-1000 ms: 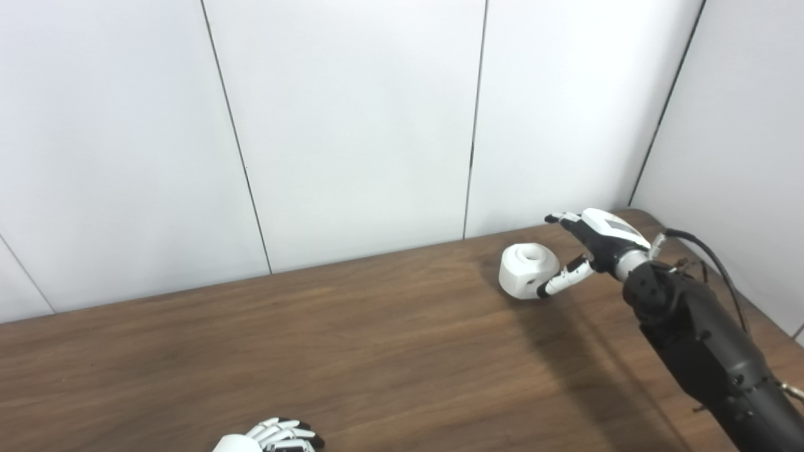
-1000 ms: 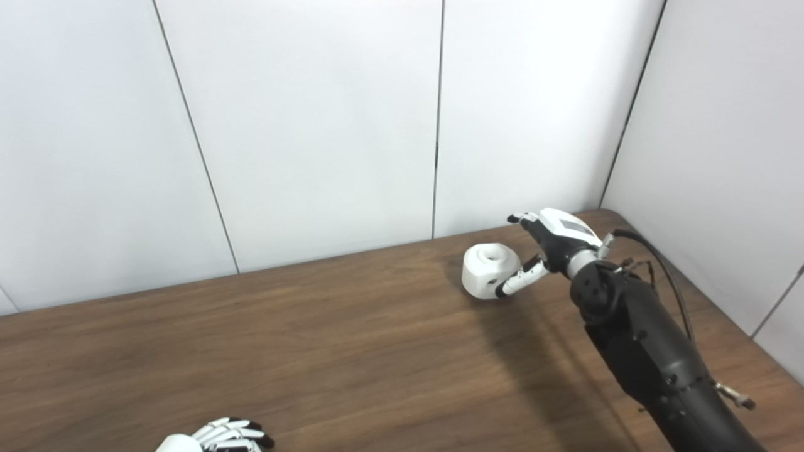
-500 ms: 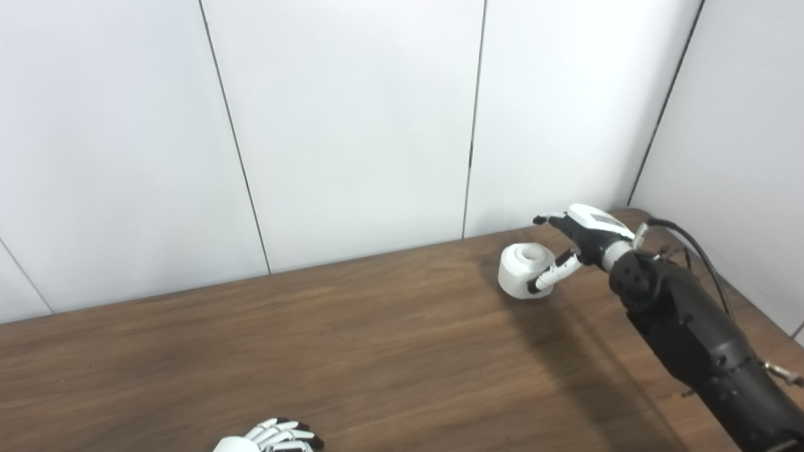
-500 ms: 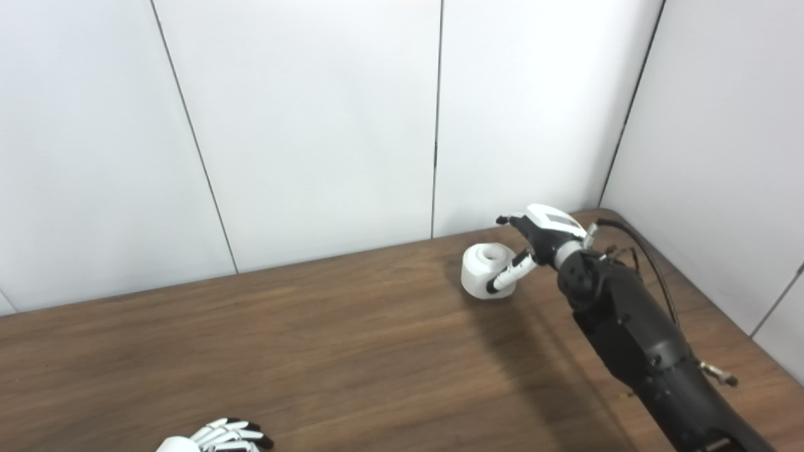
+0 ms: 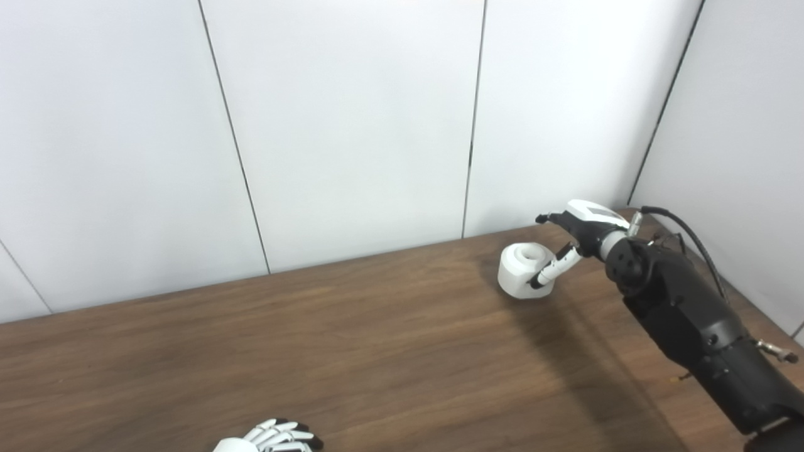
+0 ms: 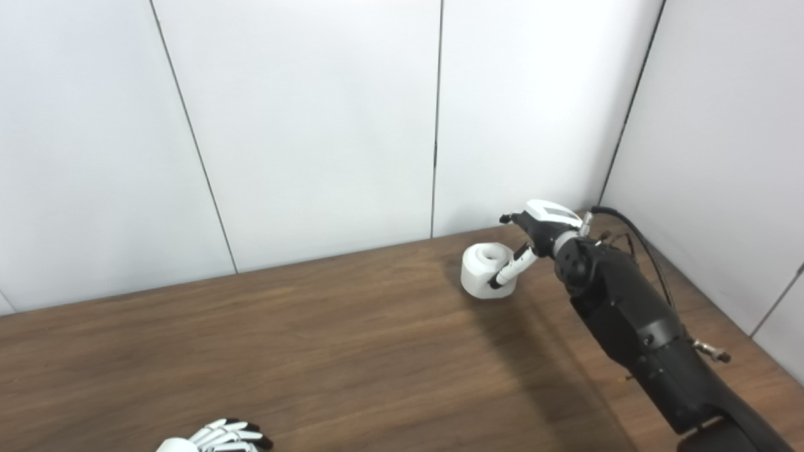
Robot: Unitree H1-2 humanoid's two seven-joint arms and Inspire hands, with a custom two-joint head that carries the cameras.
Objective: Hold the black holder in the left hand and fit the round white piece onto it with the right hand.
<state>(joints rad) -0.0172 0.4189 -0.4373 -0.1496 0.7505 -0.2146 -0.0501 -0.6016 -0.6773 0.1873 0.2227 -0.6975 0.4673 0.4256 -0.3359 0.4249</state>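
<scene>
One second has brought the right robot hand forward; its open fingers now bracket the round white piece on the table, unclosed. Grasping comes next. The left robot hand waits low, empty; no black holder shows.

white panelled walls, brown wooden table

Bright, even light fills both views, washing the white wall panels nearly featureless. A broad soft shadow falls across the worktop below the right arm. Focus is slightly soft; no glare on the wood.
</scene>
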